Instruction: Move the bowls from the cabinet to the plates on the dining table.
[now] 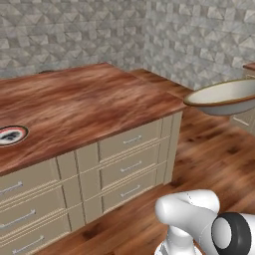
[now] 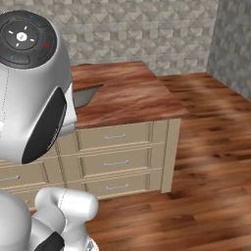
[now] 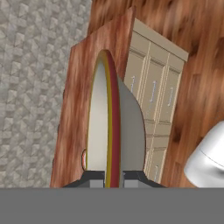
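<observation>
A wide, shallow cream bowl (image 1: 224, 97) with a tan-brown rim hangs in the air just off the right end of the dining table (image 1: 89, 99), about level with its top. In the hand view the bowl (image 3: 127, 127) stands edge-on, and my gripper (image 3: 113, 178) is shut on its rim at the bottom. A plate (image 1: 11, 134), white with a dark rim and centre, lies on the table's near left edge, far to the left of the bowl. The cabinet is partly in view at the right edge of the left base view, behind the bowl.
Beige drawer fronts (image 1: 129, 164) with small silver handles run beneath the table top. A grey stone wall (image 1: 189, 35) closes the back. Open wood floor (image 2: 211, 162) lies to the right of the table's end. My own arm (image 2: 34, 83) blocks the left of the right base view.
</observation>
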### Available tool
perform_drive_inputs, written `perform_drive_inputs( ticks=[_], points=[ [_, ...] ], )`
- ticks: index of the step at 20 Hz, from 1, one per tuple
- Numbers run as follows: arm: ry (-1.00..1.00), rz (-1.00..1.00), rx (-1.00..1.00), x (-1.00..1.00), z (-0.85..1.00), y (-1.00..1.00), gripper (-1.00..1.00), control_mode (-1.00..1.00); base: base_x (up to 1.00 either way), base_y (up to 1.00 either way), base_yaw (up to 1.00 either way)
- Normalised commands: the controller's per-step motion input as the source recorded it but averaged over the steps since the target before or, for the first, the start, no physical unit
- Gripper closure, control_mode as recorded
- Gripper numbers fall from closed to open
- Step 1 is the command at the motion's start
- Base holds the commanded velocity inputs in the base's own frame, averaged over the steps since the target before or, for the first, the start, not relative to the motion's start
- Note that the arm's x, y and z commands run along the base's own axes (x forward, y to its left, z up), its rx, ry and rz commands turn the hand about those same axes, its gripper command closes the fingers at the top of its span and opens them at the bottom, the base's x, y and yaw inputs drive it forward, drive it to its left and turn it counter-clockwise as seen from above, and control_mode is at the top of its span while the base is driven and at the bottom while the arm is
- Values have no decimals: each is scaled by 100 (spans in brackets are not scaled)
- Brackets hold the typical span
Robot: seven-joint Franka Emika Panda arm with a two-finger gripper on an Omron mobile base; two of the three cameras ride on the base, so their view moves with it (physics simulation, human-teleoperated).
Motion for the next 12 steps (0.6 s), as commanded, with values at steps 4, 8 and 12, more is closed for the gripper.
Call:
perform_drive_inputs(
  ticks=[4,8,12],
  points=[
    [0,0,0,0,0,0,100,100,0,61,0],
    [0,0,0,0,0,0,100,100,0,61,0],
    [0,0,0,0,0,0,100,100,0,62,0]
  ],
)
